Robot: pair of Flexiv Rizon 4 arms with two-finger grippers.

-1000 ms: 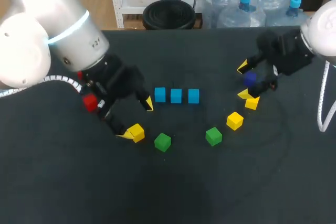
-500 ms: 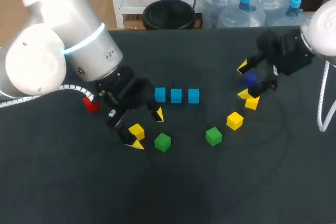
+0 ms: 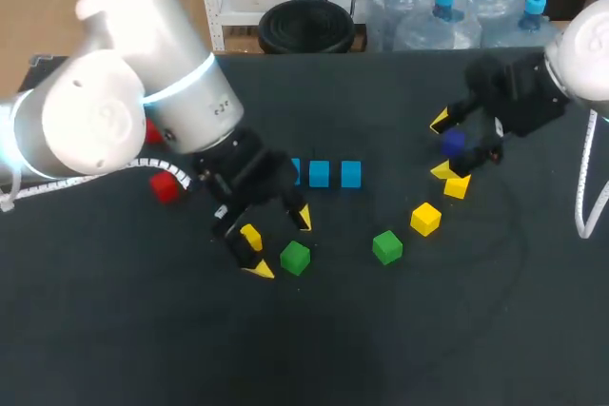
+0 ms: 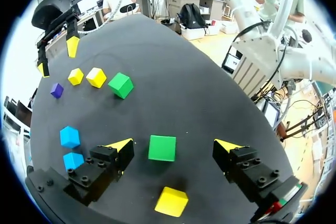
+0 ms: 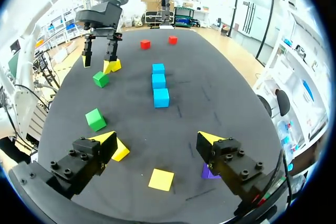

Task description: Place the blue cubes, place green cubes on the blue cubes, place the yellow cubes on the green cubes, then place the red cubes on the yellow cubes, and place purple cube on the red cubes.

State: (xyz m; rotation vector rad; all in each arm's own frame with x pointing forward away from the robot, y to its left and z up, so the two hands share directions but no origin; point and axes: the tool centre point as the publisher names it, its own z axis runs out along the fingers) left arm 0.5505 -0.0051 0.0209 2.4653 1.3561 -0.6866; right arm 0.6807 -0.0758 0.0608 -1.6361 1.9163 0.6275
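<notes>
My left jaws stood apart astride the green cube (image 4: pixel 161 148); I judged it best to centre, descend squarely, then clamp opposite faces clear of the yellow cube (image 4: pixel 171 201).

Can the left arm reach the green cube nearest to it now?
Probably yes: the green cube lies in line between its open jaws, with nothing covering it. A yellow cube sits under the wrist, apart from it.

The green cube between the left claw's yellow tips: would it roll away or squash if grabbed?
The green cube sits flat on one face, so it probably slides rather than rolls. Its straight edges and crisp corners suggest it is stiff, not squashy. Small, so likely light.
</notes>
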